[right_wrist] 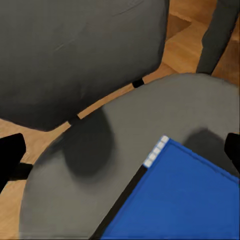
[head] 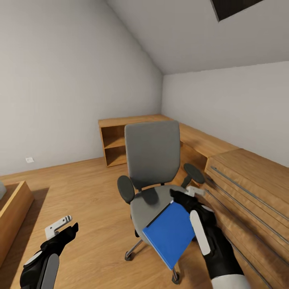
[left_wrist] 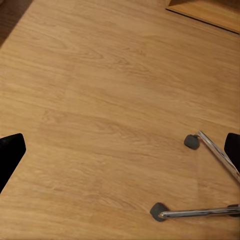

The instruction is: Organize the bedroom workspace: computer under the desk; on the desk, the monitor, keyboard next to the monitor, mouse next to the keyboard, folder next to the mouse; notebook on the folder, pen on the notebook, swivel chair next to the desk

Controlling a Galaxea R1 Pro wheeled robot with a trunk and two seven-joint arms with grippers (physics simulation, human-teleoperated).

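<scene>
The swivel chair (head: 151, 168) has a flat, rounded-rectangle backrest and a rounded seat, both in matte grey fabric, two dark oval armrest pads, and a base of shiny chrome spokes ending in small dark casters (left_wrist: 159, 211). The folder (head: 170, 234) is a flat, rectangular, smooth blue item with a black spine strip and a row of small white squares at one corner; it lies on the seat, with its near corner overhanging the front edge of the seat in the head view. No writing, brand or label can be read on any item. The right gripper (head: 185, 195) is black with white panels and hovers over the seat at the far corner of the folder; in the right wrist view its dark fingertips (right_wrist: 11, 155) sit at opposite edges of the frame, spread wide with nothing between them. The left gripper (head: 64, 226) hangs low over the floor (left_wrist: 100, 100) to the left of the chair, its fingertips likewise spread wide and empty. The floor is light wood plank with visible grain. The room has plain grey-white walls and a sloped ceiling. A low wooden open shelf unit (head: 116, 140) stands against the far wall, and a wooden cabinet (head: 249, 180) with long metal rails runs along the right side, just beside the chair.
</scene>
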